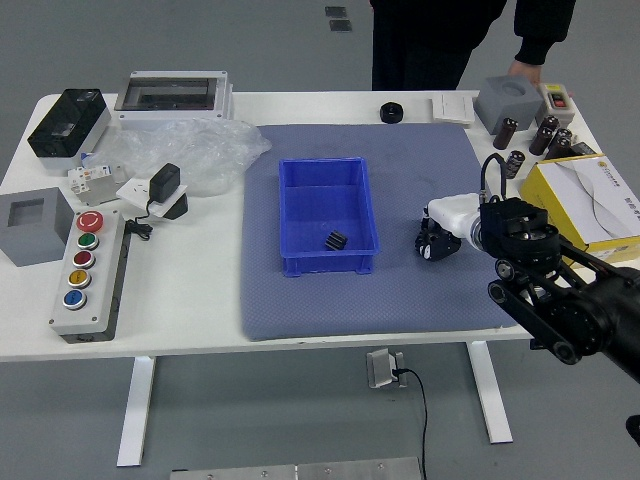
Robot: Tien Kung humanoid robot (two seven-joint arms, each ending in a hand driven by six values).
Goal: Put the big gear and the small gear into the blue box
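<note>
The blue box [324, 203] stands open-topped on the grey-blue mat. Inside it, near the front wall, lies a small dark ridged gear [336, 240]. My right hand [436, 243], white-backed and black at its end, is low over the mat to the right of the box, apart from it. Dark shapes under the hand merge with it, so whether the big gear is there, and how the hand stands, cannot be told. My left hand is out of view.
A black round piece [391, 112] sits at the mat's far edge. A yellow box [585, 205] and dark cylinders [505, 133] are at the right; a button panel [90, 275] and plastic bag [190, 155] at the left. A person's hand [524, 72] rests at the far edge.
</note>
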